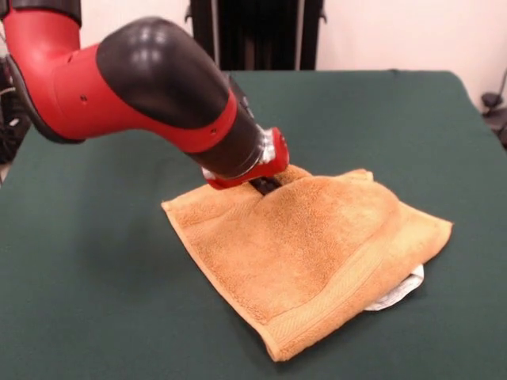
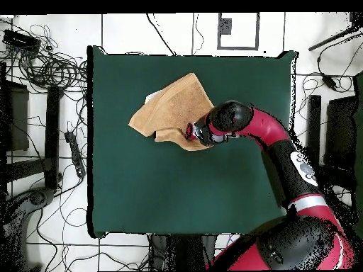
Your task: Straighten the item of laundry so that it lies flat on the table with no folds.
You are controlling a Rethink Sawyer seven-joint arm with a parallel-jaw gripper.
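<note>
Dark green table [image 1: 95, 301] filling the frame, red and black arm [image 1: 142, 87] entering from upper left, orange-tan towel [image 1: 309, 253] folded at lower centre, white label [image 1: 400, 291] peeking out lower right, gripper [image 1: 265, 186] buried in towel's upper fold, grip state hidden, cannot tell.

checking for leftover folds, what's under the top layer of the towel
The top layer's woven border shows along the right edge, with a white label poking out beneath it, on the green table. The gripper dips into the raised fold; its tips are covered.
</note>
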